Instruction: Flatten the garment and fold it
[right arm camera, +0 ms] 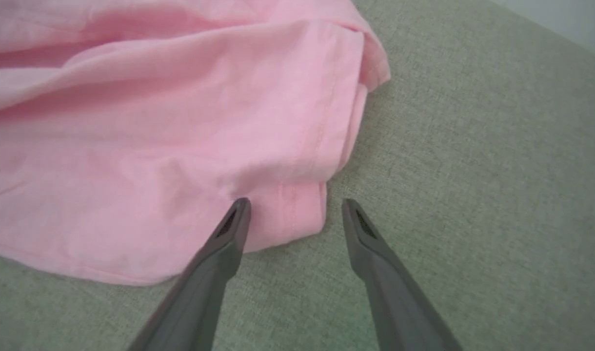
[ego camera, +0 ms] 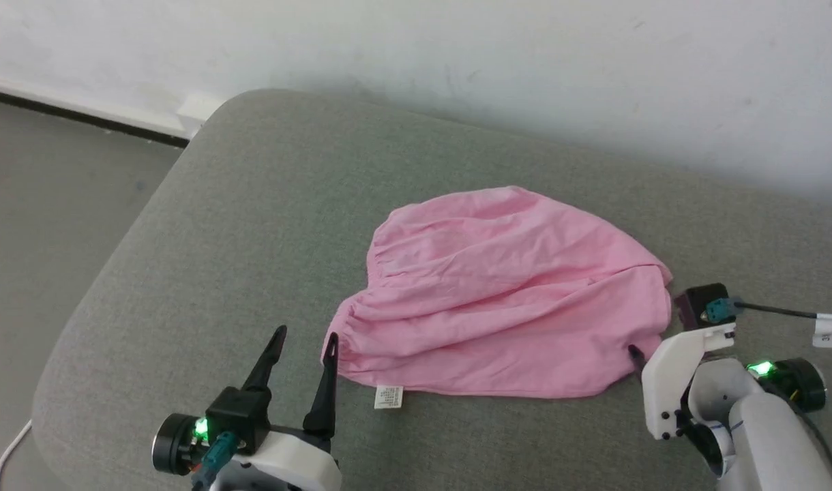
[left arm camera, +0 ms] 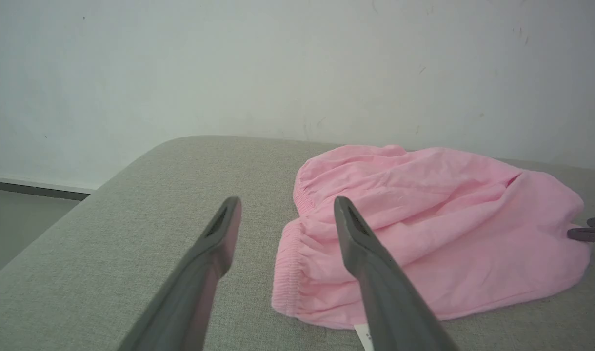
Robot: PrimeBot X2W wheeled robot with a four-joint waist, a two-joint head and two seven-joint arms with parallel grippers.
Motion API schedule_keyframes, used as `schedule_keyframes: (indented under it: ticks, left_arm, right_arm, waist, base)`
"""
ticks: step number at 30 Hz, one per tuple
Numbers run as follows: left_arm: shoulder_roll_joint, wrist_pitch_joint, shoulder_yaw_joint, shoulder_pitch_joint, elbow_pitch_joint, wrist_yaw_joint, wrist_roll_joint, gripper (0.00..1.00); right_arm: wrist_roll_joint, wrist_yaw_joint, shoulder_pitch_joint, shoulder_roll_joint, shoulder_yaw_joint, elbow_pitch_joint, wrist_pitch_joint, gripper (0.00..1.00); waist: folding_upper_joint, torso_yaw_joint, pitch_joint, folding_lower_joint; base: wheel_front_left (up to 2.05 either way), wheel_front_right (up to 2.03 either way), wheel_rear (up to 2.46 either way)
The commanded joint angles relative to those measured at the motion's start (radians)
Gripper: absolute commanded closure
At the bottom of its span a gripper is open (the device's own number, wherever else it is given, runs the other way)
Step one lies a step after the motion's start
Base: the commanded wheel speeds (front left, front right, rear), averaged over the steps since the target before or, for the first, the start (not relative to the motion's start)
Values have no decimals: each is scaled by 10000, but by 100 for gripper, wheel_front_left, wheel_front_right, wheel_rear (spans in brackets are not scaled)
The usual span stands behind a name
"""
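Both my left claw (ego camera: 305, 334) and right claw (right arm camera: 295, 204) are hanging open, and I am risking pinching just one layer of the shorts (ego camera: 504, 293) between the right tips.

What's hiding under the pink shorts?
The pink shorts lie on the grey cushion. A small white label pokes out at their near edge. Anything else beneath the fabric is covered, so I cannot tell.

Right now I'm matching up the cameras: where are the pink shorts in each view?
Head view: pink shorts mid-picture, on the grey cushion.
Left wrist view: right of centre, waistband towards the camera.
Right wrist view: upper left, hem corner low centre.
Shared landmark: the grey cushion under them.
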Motion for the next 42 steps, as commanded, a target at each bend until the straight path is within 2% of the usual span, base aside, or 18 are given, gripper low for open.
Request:
schedule_keyframes:
  ticks: [1,7,8,9,11,12,18,21,24,28,35,38,42]
  left_arm:
    - [-121,-46,41,-166,50,-114,139,0]
    - [-359,-46,276,-342,131,-271,277,0]
    - [-383,-46,303,-351,168,-308,296,0]
    - [-406,-46,338,-359,196,-336,320,0]
    - [-430,-46,381,-358,224,-354,341,0]
    - [-454,-46,422,-352,253,-374,358,0]
    - [-525,-47,616,-247,443,-519,466,0]
    - [-514,-47,744,-139,455,-574,506,0]
    - [-516,-47,887,62,396,-595,532,0]
    - [-541,-47,1032,399,319,-635,555,0]
    - [-655,-47,1139,595,239,-751,646,0]
    - [-730,-47,1152,613,256,-818,673,0]
    - [-833,-47,1058,461,279,-964,766,0]
  right_arm:
    - [-287,-21,-295,-153,-102,243,19,0]
    - [-544,-21,-673,-170,-44,1040,-174,0]
    - [-518,-21,-710,-182,47,1175,-239,15]
    - [-465,-21,-749,-200,158,1304,-315,76]
    - [-422,-21,-796,-225,257,1398,-441,76]
    - [-379,-21,-835,-255,335,1476,-600,100]
    - [-25,-21,-855,-423,488,1426,-1884,100]
    - [90,-21,-550,-583,546,849,-2455,100]
    - [178,-21,35,-684,386,-136,-2512,100]
    - [176,-21,1255,-804,16,-1977,-1616,100]
    - [266,-21,3389,-1009,-706,-5570,1202,100]
    - [433,-21,3637,-981,-1017,-6275,2003,100]
    - [451,-21,3330,-1027,-1296,-6039,2358,100]
  waist:
    - [0,269,279,0]
    - [0,376,497,0]
    - [0,363,513,0]
    - [0,343,523,0]
    - [0,303,518,0]
    - [0,257,501,0]
    - [0,-149,146,0]
    - [0,-419,-151,0]
    - [0,-771,-457,0]
    - [0,-1234,-779,0]
    - [0,-1603,-873,0]
    - [0,-1602,-824,0]
    - [0,-1384,-560,0]
  base:
    - [0,0,0]
    - [0,0,0]
    - [0,0,0]
    - [0,0,0]
    - [0,0,0]
    - [0,0,0]
    - [0,0,0]
    - [0,0,0]
    - [0,0,0]
    - [0,0,0]
    - [0,0,0]
    - [0,0,0]
    - [0,0,0]
